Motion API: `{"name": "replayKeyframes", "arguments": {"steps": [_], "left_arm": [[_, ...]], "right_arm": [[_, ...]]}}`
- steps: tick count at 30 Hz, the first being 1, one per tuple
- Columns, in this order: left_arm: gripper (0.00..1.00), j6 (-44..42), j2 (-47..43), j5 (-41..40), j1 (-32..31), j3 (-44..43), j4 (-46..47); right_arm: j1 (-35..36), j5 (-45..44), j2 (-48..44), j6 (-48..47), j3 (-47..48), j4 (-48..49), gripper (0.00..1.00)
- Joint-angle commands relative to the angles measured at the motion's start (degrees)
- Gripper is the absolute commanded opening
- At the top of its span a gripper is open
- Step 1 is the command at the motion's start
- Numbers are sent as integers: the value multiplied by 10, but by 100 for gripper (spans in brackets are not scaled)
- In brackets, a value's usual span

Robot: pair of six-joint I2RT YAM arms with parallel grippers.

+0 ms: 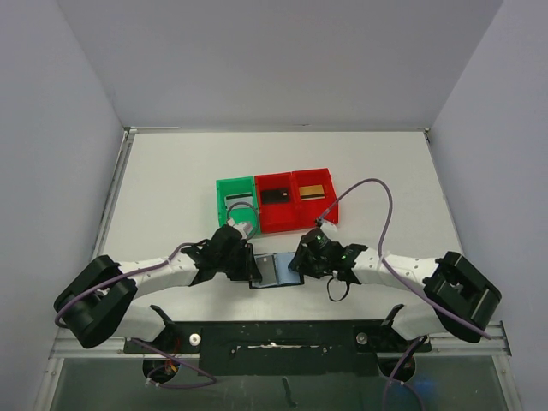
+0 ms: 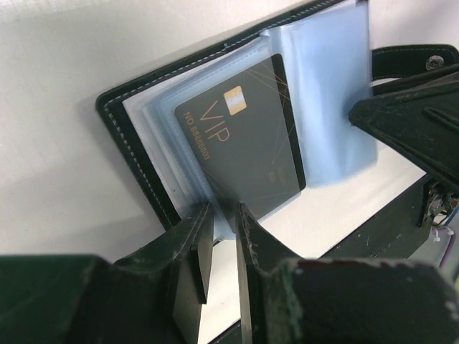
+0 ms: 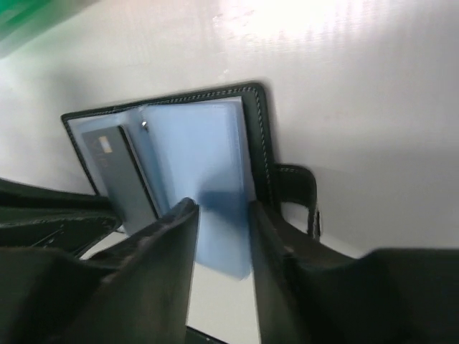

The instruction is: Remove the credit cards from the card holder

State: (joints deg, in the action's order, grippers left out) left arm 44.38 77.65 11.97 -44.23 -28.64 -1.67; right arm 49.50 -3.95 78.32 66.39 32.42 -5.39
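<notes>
White table [image 1: 171, 188] beneath: my left end effector [image 2: 219, 236] pinches and my opening right end effector [image 3: 222, 215] straddles pale-blue sleeves [image 3: 193, 158] of the flat black bifold card holder [image 3: 262, 143]; tugging apart could tear them.

The top external camera hangs high above and behind the left arm [image 1: 163, 272] and right arm [image 1: 385, 267]. It looks steeply down from beyond the near edge of the desk [image 1: 171, 180] toward its far edge and takes in the whole desk. Each wrist camera rides low and very close, looking out between its own jaws. Both face the open card holder [image 1: 276, 271] by the middle of the near edge, from opposite sides. The left wrist view also catches the right arm's jaws.
</notes>
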Motion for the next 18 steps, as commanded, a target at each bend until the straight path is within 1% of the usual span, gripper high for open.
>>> {"name": "replayKeyframes", "arguments": {"steps": [1,4,7,11,14,18], "left_arm": [[18,0,-16,-11,-7,-20,3],[20,1,-36,-29,-7,-23,-12],[22,4,-50,-39,-7,-24,-19],[25,7,-58,-45,-7,-27,-24],[28,10,-63,-50,-7,-31,-28],[32,19,-80,-59,-7,-29,-35]], "right_arm": [[2,-87,-41,7,50,-123,40],[7,-105,-79,-19,54,-124,51],[15,-91,-105,-48,52,-74,56],[16,-17,-91,-75,51,21,54],[17,15,-59,-66,45,79,51],[15,38,-31,-51,31,132,51]]}}
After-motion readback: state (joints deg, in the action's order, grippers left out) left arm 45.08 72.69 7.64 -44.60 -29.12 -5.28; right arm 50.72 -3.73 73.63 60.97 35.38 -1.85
